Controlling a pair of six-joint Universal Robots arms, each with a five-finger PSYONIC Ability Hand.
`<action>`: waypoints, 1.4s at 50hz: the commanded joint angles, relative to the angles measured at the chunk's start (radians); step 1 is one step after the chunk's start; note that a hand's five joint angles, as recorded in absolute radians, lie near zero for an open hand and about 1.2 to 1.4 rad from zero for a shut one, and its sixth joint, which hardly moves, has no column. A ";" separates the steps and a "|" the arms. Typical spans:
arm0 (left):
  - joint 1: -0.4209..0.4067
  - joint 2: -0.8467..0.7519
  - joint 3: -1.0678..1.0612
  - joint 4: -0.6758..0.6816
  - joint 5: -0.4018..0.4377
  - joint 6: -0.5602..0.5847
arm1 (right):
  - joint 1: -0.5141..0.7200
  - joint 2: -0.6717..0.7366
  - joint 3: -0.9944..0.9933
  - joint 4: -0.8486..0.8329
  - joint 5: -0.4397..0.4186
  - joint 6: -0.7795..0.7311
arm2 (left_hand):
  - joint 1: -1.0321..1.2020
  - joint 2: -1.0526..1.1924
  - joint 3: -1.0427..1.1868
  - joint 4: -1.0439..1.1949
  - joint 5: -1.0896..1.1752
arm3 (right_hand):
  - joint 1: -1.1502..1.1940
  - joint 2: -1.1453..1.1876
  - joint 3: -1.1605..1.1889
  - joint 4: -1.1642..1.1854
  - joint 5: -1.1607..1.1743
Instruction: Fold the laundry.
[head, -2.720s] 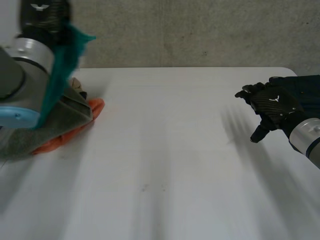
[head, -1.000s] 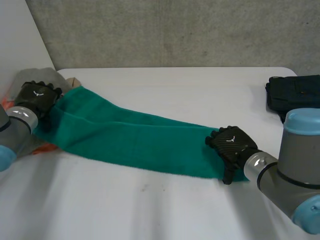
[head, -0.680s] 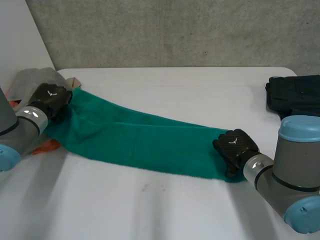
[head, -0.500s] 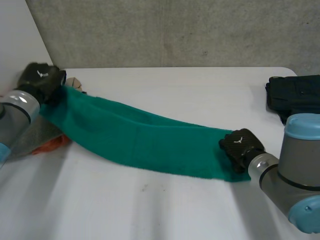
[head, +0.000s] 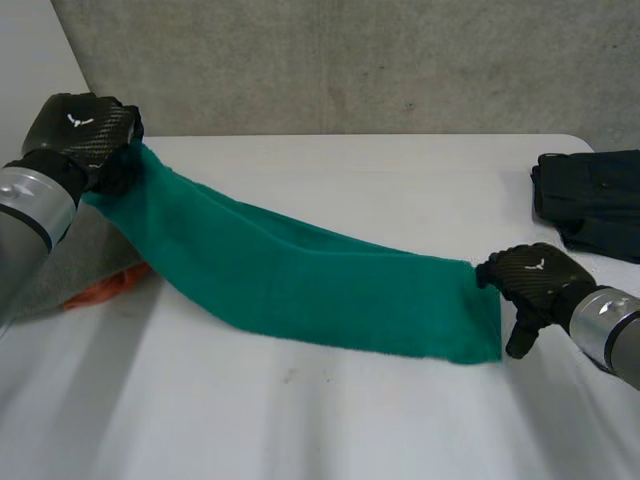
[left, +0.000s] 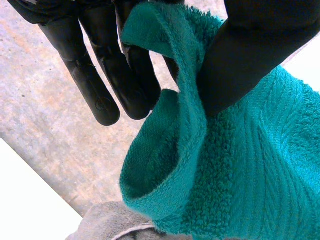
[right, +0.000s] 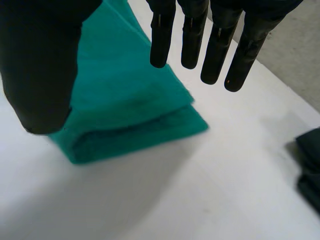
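Note:
A long green towel (head: 320, 285) stretches across the white table (head: 350, 420), folded lengthwise. My left hand (head: 80, 130) holds the towel's left end up off the table at the back left. In the left wrist view its thumb (left: 250, 55) pinches the towel's (left: 240, 165) bunched edge against the fingers (left: 100, 75). The towel's right end lies flat on the table. My right hand (head: 535, 283) sits just to the right of that end, open, with nothing in it. In the right wrist view its straight fingers (right: 215, 45) hover over the towel's doubled corner (right: 125, 100).
A grey cloth (head: 85, 255) on an orange one (head: 105, 288) lies at the table's left edge under the lifted towel end. Dark folded clothes (head: 590, 200) lie at the back right, just beyond my right hand.
My left hand has closed on the towel's left end and lifted it up and back. My right hand has let go of the right end and drawn away to the right.

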 joint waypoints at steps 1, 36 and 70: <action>0.001 0.005 0.010 0.000 0.000 -0.001 | 0.045 0.084 0.027 -0.108 -0.030 0.064 | 0.246 0.207 0.201 0.199 0.249 | 0.030 0.004 0.013 0.020 0.017; -0.077 0.016 -0.081 -0.147 -0.001 -0.008 | -0.179 -0.122 0.001 0.193 0.037 -0.411 | 0.246 0.207 0.201 0.199 0.249 | 0.992 0.966 0.975 0.982 0.979; -0.168 -0.125 -0.136 -0.153 -0.108 0.006 | -0.159 -0.113 -0.029 0.115 -0.074 -0.206 | -0.494 -0.533 -0.539 -0.541 -0.491 | 0.048 0.022 0.030 0.037 0.034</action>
